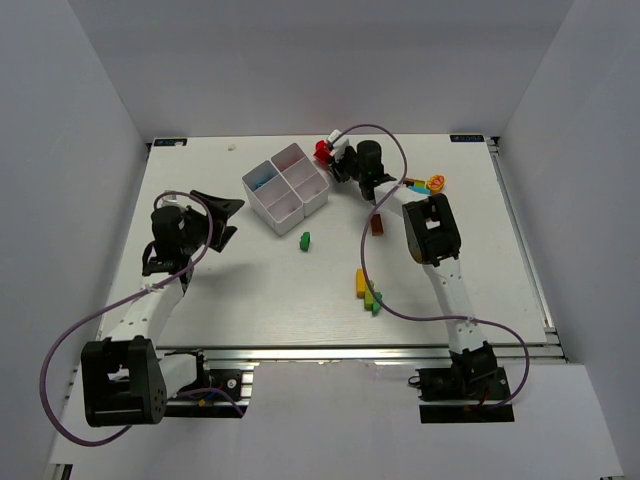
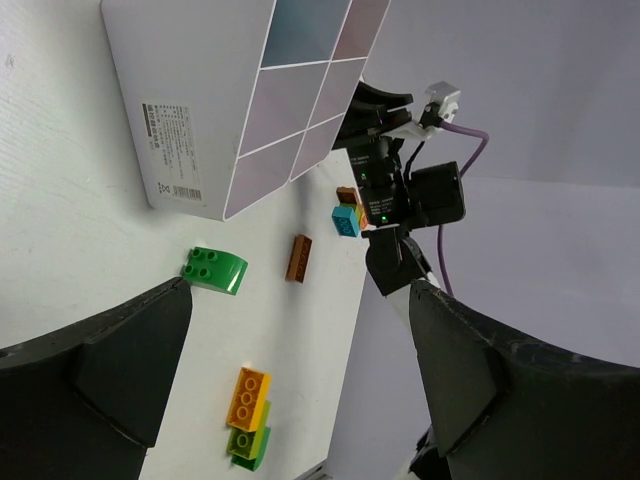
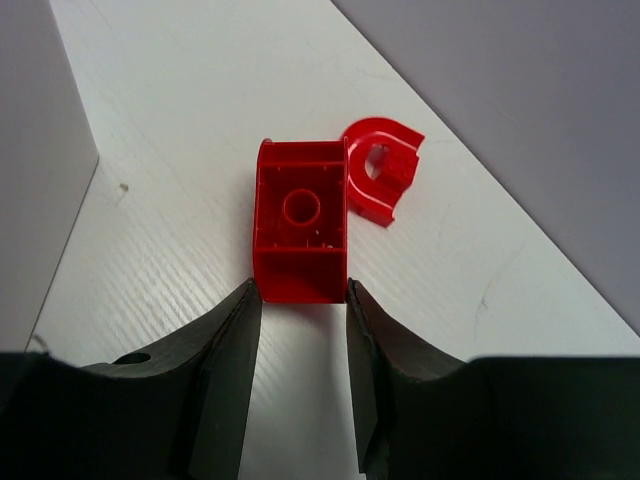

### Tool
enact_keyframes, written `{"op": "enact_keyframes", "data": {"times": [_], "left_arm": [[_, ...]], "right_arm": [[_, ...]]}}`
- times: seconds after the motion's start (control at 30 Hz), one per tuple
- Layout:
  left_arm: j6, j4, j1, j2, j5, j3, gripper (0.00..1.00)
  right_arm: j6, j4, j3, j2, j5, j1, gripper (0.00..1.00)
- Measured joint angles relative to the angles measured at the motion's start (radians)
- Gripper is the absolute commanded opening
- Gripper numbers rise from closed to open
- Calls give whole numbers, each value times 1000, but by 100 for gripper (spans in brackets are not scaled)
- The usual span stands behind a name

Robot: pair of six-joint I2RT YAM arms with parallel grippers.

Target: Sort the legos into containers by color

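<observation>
Nearest the arm bases, a yellow-and-green cluster of legos lies loose on the table, and a little beyond it sit a single green brick and a brown brick, all unsorted and well apart from either arm's fingers. The left gripper hovers with its fingers spread wide and nothing between them, just on the near-left side of the white tray; a careless swing from there could nudge the light tray and shift the drop target. Past the tray's far corner, the right gripper pinches a red brick, but only by its near end, with most of the brick sticking out beyond the fingertips. That shallow hold looks like the main hazard: the brick may pivot or pop free on the way over and land outside the tray or in the wrong compartment. Farthest out, a red arch piece lies against the brick's far corner, whether stuck to it I cannot tell; it could be dragged along, or flicked toward the table's far edge
</observation>
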Motion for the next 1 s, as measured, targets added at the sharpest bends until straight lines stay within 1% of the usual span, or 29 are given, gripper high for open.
{"op": "enact_keyframes", "data": {"times": [0.33,0.4,0.5,0.6,0.7,0.9,0.93,1.0], "left_arm": [[-5,1,0,-5,0,0,98],[-7,2,0,-6,0,0,98],[-8,6,0,-10,0,0,98],[-8,9,0,-10,0,0,98],[-8,8,0,-10,1,0,98],[-8,9,0,-9,6,0,98],[-8,9,0,-9,6,0,98],[-8,7,0,-9,6,0,98]], "right_arm": [[8,34,-295,-191,-24,-46,0],[21,45,-324,-215,-29,-54,0],[50,64,-316,-224,-28,-62,0],[95,57,-261,-216,-6,-64,0],[138,55,-139,-176,14,-68,0],[208,21,281,30,28,-67,0],[211,19,316,56,37,-63,0],[213,12,329,80,60,-60,0]]}}
